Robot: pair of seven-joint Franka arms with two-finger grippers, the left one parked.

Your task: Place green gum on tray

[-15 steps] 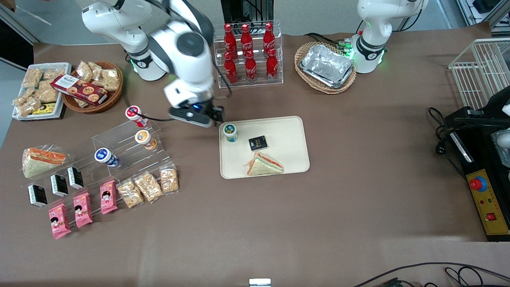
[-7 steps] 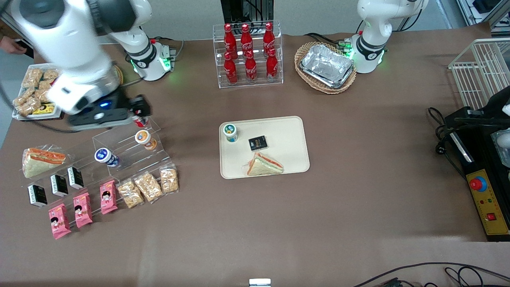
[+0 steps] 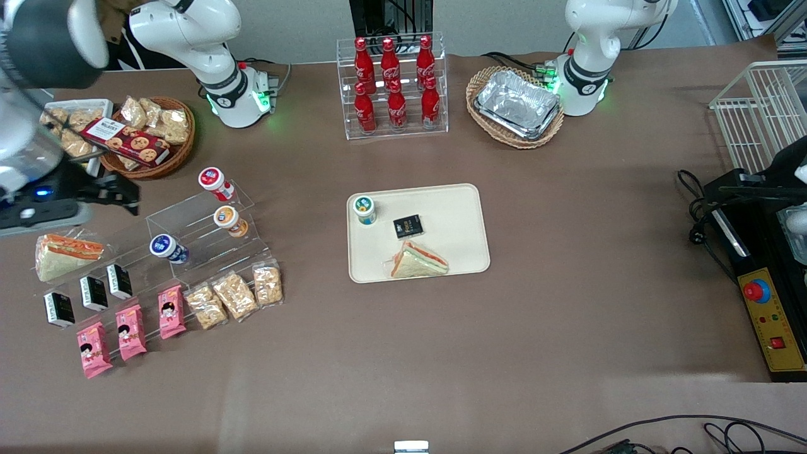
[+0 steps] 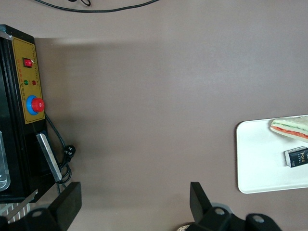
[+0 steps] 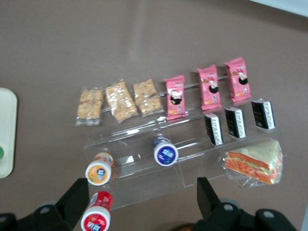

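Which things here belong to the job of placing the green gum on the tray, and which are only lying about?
Belong to the job:
green gum, standing on the tray
tray
gripper, open, empty, above the working arm's end of the table

Only lying about:
sandwich and black box on the tray
blue-lidded canister
orange-lidded canister
cola bottles

The front view looks steeply down over the whole desk (image 3: 441, 353); both wrist views face straight down — each shares the tray (image 3: 463, 249) with it.
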